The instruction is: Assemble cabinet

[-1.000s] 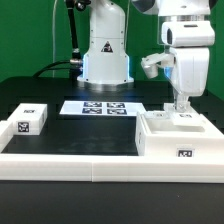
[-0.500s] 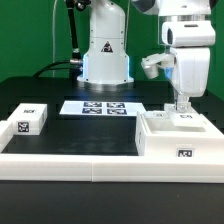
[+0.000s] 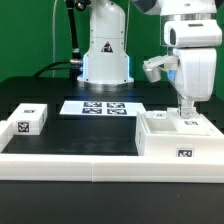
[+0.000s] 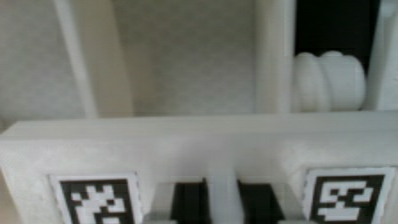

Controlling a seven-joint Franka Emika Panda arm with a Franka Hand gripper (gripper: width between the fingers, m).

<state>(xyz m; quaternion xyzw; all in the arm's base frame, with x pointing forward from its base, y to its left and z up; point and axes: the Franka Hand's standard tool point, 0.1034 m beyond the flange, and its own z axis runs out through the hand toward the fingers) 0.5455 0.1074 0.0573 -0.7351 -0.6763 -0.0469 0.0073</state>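
Note:
The cabinet, a large white box with black-and-white tags, stands on the table at the exterior view's right. My gripper points straight down onto its top near the far right corner. In the wrist view the gripper shows two dark fingers close together. A thin white strip of the cabinet runs between them, and a tag lies on either side. The jaws look shut on that thin wall.
A small white tagged block lies at the exterior view's left. The marker board lies at the back middle, before the arm's base. A long low white rail runs along the front.
My gripper has shifted a little toward the exterior view's right. The tag on the cabinet top beside it has shifted the same way.

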